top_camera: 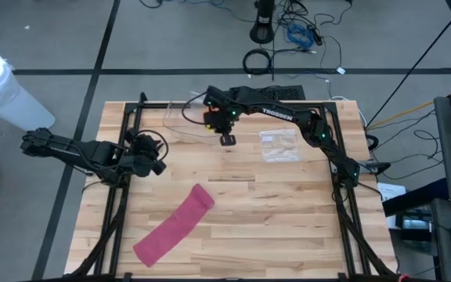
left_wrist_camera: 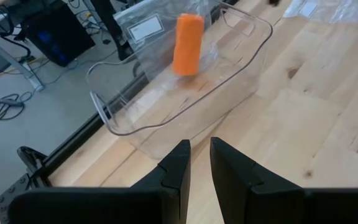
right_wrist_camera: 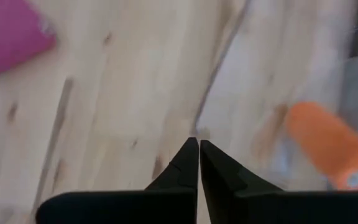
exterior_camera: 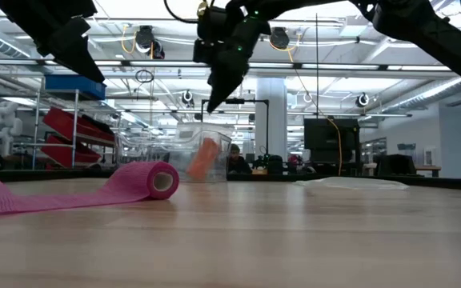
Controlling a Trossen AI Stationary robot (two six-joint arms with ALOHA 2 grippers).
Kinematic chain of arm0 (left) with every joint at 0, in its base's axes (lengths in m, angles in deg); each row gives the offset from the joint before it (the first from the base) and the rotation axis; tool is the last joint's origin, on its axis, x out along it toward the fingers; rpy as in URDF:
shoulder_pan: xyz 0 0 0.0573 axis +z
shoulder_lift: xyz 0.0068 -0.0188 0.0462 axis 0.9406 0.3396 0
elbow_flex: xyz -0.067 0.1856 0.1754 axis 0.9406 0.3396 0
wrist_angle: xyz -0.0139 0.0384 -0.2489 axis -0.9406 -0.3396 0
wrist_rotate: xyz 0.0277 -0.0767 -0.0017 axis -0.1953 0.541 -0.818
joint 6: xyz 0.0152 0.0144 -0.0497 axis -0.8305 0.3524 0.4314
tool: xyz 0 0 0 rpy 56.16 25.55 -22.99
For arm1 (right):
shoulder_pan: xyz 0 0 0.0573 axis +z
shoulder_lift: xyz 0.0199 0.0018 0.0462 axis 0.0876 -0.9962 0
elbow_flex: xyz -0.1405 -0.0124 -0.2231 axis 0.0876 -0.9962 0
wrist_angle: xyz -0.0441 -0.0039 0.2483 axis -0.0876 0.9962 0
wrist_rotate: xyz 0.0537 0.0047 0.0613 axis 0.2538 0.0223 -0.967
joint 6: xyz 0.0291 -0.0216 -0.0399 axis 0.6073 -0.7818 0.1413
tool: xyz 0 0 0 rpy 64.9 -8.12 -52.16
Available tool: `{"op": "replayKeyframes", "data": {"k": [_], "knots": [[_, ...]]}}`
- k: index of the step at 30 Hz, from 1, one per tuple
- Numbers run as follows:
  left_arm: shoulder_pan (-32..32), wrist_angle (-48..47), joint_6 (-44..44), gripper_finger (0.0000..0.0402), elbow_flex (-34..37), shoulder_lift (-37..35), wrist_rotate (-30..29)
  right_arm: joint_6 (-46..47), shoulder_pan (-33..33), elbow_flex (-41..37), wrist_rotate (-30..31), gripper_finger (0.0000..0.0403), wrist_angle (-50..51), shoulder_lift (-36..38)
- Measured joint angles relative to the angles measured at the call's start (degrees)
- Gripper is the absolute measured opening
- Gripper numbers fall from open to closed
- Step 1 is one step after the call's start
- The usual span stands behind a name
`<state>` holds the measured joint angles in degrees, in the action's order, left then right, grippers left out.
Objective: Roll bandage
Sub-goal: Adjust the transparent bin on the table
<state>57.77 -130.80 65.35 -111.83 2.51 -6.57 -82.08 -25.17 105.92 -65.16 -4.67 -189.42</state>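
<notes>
The pink bandage (top_camera: 174,224) lay mostly unrolled on the table (top_camera: 288,219), only its far end coiled, so most rolling remained. The right gripper (top_camera: 227,139), fingers together, and the left gripper (top_camera: 156,162), fingers slightly apart, hung well above it over open wood.

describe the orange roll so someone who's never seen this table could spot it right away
Start at the wooden table and go to its far edge, where a clear plastic bin stands. The orange roll lies inside it, short and fully wound, unlike the pink bandage trailing unrolled across the near side.
</notes>
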Motion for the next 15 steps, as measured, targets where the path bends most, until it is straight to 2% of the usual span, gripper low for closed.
{"op": "replayKeyframes", "data": {"k": [5,8,11,15], "knots": [[0.0,0.97,-0.02,0.0068,0.0,0.0,0.06,4.34,-0.02,0.0,0.4,0.0002,-11.12,-0.04],[0.0,1.5,-0.02,0.0068,0.0,0.0,1.17,5.47,-0.05,0.0,3.11,0.0002,-15.14,-0.04],[-0.02,1.47,-0.02,0.0068,0.0,0.0,1.75,5.88,-0.8,0.0,6.25,0.0002,-14.66,-0.04],[0.0,1.34,-0.02,0.0068,0.0,0.0,2.29,4.71,-2.34,0.0,11.04,0.0002,-5.96,-0.04]]}}
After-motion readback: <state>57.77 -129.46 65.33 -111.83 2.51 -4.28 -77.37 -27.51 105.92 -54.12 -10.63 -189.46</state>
